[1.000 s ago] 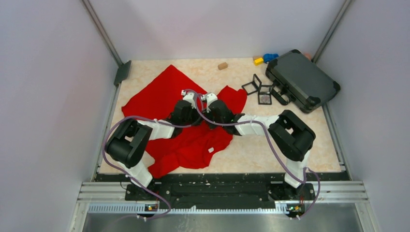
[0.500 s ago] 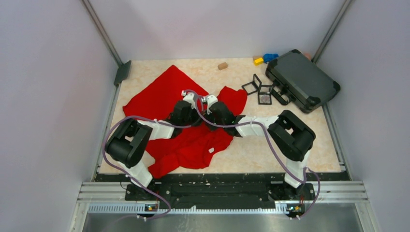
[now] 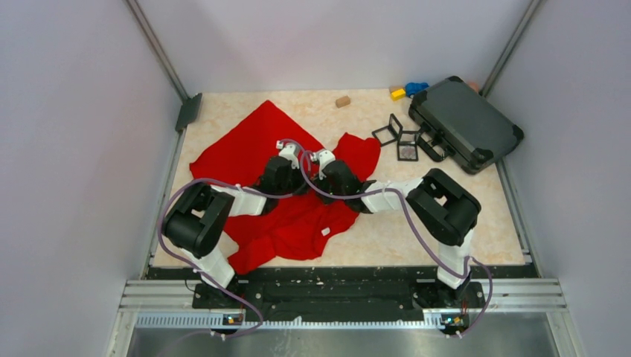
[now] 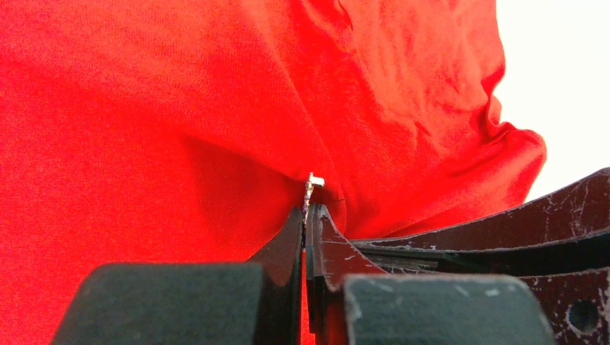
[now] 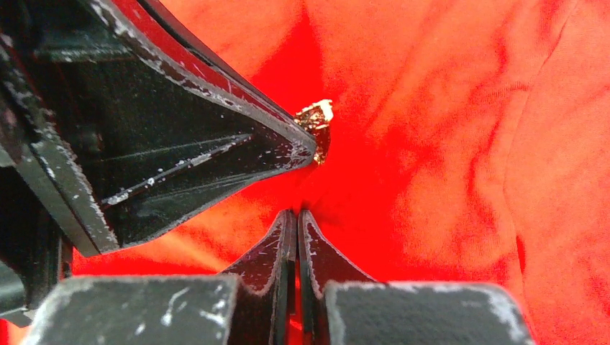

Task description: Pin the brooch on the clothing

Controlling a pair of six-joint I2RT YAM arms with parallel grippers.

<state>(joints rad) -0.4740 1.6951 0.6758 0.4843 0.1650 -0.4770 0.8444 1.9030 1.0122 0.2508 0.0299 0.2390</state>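
The red clothing (image 3: 245,149) lies spread and rumpled on the table, its small white tag (image 3: 325,231) near the front. My two grippers meet over its middle. My left gripper (image 4: 308,212) is shut on the brooch (image 4: 313,184), a small metal piece sticking out of its tips against the fabric. In the right wrist view the brooch (image 5: 317,123) glints gold at the left fingers' tip (image 5: 288,147). My right gripper (image 5: 296,214) is shut on a pinched fold of the clothing (image 5: 431,129) just below the brooch. In the top view the left gripper (image 3: 296,174) and right gripper (image 3: 318,178) are almost touching.
A black case (image 3: 465,123) lies at the back right, with black square frames (image 3: 398,138) beside it. A tan block (image 3: 342,101) and yellow and blue pieces (image 3: 409,91) sit at the back edge. A black bracket (image 3: 187,111) stands at the back left corner.
Both grippers have hardly shifted over the clothing, and the right arm's elbow has swung slightly left. Both stay shut.
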